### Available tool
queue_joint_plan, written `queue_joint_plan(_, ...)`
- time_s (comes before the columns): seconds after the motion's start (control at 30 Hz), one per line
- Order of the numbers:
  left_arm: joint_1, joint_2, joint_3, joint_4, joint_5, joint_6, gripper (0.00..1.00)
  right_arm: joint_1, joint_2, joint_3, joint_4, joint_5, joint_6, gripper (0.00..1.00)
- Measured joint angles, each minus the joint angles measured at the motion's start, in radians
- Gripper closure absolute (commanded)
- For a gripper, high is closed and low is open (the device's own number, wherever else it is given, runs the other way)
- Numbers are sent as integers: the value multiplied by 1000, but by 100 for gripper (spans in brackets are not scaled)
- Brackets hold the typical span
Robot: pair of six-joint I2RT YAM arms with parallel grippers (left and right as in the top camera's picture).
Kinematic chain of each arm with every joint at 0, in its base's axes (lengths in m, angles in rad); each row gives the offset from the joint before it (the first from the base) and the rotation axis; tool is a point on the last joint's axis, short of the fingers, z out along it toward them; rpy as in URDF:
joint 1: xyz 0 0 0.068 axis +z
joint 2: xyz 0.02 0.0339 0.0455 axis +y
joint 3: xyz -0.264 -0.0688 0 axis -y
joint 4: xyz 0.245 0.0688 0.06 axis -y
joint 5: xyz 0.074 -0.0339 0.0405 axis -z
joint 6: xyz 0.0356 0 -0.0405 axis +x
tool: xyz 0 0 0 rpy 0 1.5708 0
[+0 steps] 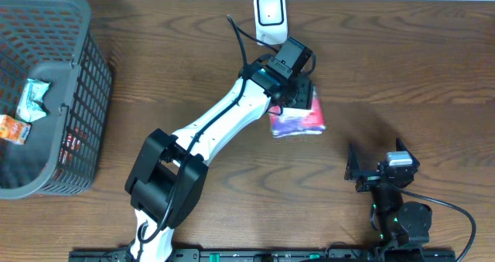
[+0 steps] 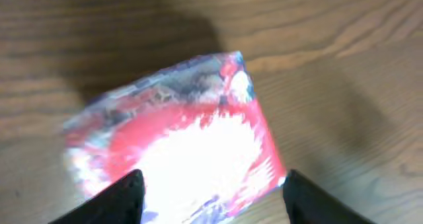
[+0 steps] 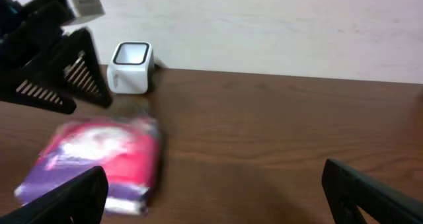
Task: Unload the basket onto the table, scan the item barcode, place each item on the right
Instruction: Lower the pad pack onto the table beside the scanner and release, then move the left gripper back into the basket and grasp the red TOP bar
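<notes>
The item is a red, white and purple pack [image 1: 298, 121] that is falling towards the wooden table, right of centre. It is blurred in the left wrist view [image 2: 185, 145] and in the right wrist view [image 3: 99, 158]. My left gripper [image 1: 298, 93] hangs over the pack's far edge, open, and its dark fingers [image 2: 119, 197] stand apart above the pack without pinching it. The white barcode scanner [image 1: 269, 18] stands at the table's back edge, also in the right wrist view [image 3: 131, 67]. My right gripper [image 1: 377, 168] is open and empty near the front right.
A dark mesh basket [image 1: 77, 100] fills the left side, with a few small packets [image 1: 31, 100] inside. The left arm [image 1: 216, 123] stretches diagonally from the front centre towards the scanner. A pale wall [image 3: 264, 26] runs behind the table.
</notes>
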Motion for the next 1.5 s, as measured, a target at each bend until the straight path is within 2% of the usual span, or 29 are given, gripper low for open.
queue_joint_plan(0.2,31,-33,8,4,0,23,30,0,0,0,0,0,0,1)
queue_joint_plan(0.27,58,-71,8,3,-1,47,24,0,0,0,0,0,0,1)
queue_joint_plan(0.4,145,-198,11,-2,-1,77,23,0,0,0,0,0,0,1)
queue_joint_plan(0.6,357,-396,34,1,-26,98,23,0,0,0,0,0,0,1)
queue_joint_plan(0.9,781,-563,36,-29,-98,102,23,0,0,0,0,0,0,1)
queue_joint_plan(1.1,1006,-583,40,-186,-139,101,23,0,0,0,0,0,0,1)
queue_joint_plan(1.37,1168,-504,40,-351,-355,146,22,0,0,0,0,0,0,1)
queue_joint_plan(1.5,1219,-447,40,-402,-431,156,10,0,0,0,0,0,0,1)
